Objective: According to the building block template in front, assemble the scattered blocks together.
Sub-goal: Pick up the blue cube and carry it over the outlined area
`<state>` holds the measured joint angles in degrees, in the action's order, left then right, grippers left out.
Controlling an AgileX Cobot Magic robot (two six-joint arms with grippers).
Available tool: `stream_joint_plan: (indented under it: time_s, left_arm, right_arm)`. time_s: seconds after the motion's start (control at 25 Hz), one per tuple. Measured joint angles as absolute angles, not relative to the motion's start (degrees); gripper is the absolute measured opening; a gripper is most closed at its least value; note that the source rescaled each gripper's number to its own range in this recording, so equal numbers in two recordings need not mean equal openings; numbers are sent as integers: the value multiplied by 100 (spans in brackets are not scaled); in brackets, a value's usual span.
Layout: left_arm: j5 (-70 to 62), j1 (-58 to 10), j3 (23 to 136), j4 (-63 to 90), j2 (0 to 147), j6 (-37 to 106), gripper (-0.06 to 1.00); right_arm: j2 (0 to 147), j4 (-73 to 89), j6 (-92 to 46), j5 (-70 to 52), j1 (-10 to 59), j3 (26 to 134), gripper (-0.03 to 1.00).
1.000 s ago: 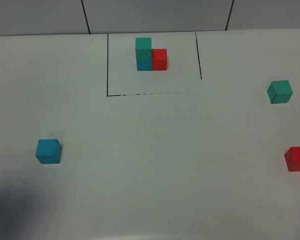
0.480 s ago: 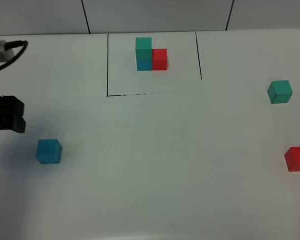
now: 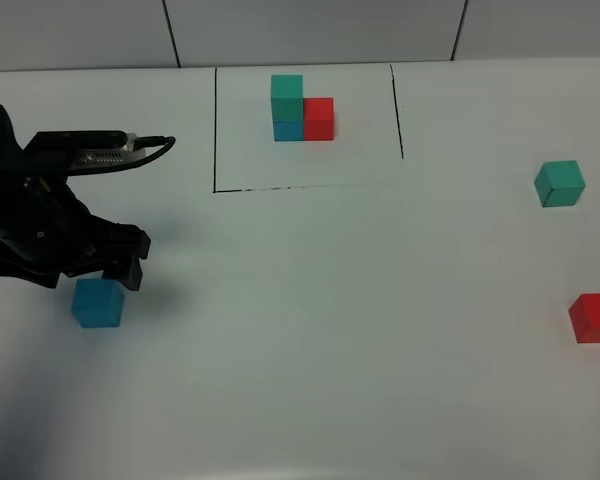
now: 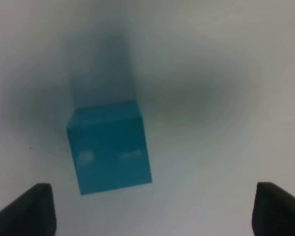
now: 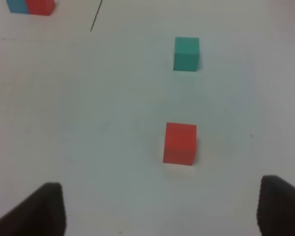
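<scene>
1. Left wrist view: shows the left pincer (image 4: 156, 210) released, its dark fingertips (image 4: 34, 209) spread wide and gripping nothing.
2. Catches the blue cube (image 4: 109, 147) sitting flat on the white tabletop (image 4: 226, 123) just ahead of those tips, within their span, nearer one tip than the other and touching neither.
3. Exterior high view: sets that pincer low over the tabletop, well apart from the building block template (image 3: 302, 108), off to the template's left and nearer the camera, with the blue cube just past the pincer on the camera side.
4. Shows the template itself as teal-green atop blue with red touching alongside, framed by a thin black rectangle (image 3: 215, 130).
5. Places the teal-green cube (image 3: 560, 183) well to the template's right, outside the rectangle and somewhat nearer the camera.
6. Places the red cube (image 3: 594, 317) likewise to the template's right, nearer the camera than the teal-green cube, apart from it and cut by the picture's edge.
7. Right wrist view: shows the right pincer (image 5: 160, 209) released as well, tips wide apart and holding nothing, with the red cube ahead of it, the teal-green cube beyond that, and a corner of the template farthest off.
8. Leaves the scattered blocks all separate, none touching another, all outside the rectangle around the template.
</scene>
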<state>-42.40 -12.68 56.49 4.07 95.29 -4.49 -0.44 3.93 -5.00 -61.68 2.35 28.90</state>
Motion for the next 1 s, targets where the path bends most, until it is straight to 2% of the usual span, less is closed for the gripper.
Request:
stream_joint_plan:
  time_s: [0.44,0.88,1.0]
  left_arm:
    - [-4201,-1268,5649,-204,9990,-1228,83]
    - [-3936,-1268,5649,-195,10553,-1284,83]
    - [-3837,-1268,5649,-194,10628,-1284,80]
  right_arm:
    - [-44,393,-500,-6168,235,2890,64]
    - [-44,393,-493,-6168,235,2890,64]
    - [-44,393,-493,-6168,235,2890,64]
